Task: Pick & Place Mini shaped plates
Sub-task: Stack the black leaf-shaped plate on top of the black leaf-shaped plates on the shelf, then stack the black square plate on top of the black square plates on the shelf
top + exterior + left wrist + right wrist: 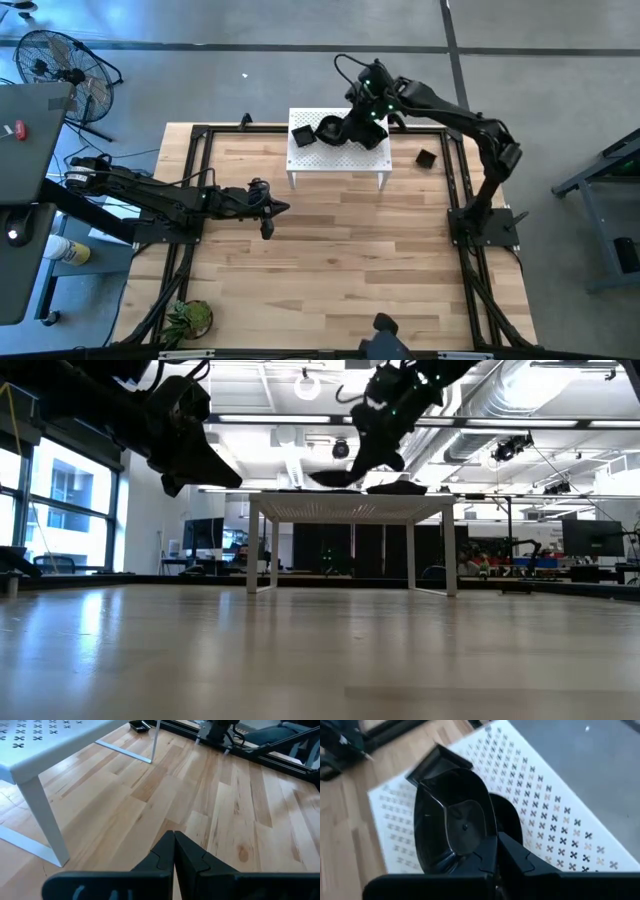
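A white perforated stand (338, 160) stands at the table's far middle. My right gripper (496, 851) reaches over it, shut on a glossy black leaf-like dish (455, 825). To the left of that dish, a square black dish (302, 135) rests flat on the stand, and another dark dish (509, 820) lies under the held one. One more small black dish (427, 158) sits on the table to the right of the stand. My left gripper (268, 208) hovers shut over the table's left middle, holding nothing. My right gripper pinches the leaf-like dish by its rim (482, 851), one finger inside the bowl and one outside. The fingers slant down from above and from the right. In the low view the dish (335, 477) hangs tilted close over the stand's top; whether it touches, I cannot tell.
A small green plant (190, 318) sits at the table's near left corner. Black frame rails (195, 180) run along the table's sides. The stand's thin white legs (45, 820) rise near my left gripper. Bare wood (340, 260) fills the middle and near part.
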Controlling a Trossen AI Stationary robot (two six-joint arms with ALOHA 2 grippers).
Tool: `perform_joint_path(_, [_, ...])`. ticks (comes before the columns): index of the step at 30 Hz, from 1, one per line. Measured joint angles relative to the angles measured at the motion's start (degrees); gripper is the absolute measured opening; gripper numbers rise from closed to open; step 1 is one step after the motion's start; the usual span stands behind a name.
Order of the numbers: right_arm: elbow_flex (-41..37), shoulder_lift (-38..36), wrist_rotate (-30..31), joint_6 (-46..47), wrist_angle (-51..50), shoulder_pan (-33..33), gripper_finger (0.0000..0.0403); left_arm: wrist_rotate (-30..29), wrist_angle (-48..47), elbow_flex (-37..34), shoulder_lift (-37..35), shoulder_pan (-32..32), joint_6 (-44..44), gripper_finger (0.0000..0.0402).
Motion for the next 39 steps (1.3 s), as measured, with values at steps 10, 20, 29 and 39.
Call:
perform_joint_path(10, [-1.3,1.3,3.0,-0.9,2.0,-0.1,0.0025,-0.2,0.0,0.0,0.0,0.0,0.0,0.0001])
perform_joint_path(20, [-1.4,-1.3,8.5,0.2,0.9,0.5,0.0106,-0.2,0.0,0.0,0.0,0.0,-0.6,0.0001])
perform_joint_path(29, [-6.6,-16.8,21.5,2.2,-7.1,4.4,0.0028,-0.2,0.4,0.0,0.0,0.0,-1.5,0.0001])
perform_joint_path(39, [-42.0,-37.9,22.2,28.1,3.4,-2.8,0.0003,-1.8,0.4,0.0,0.0,0.0,-1.9,0.0001])
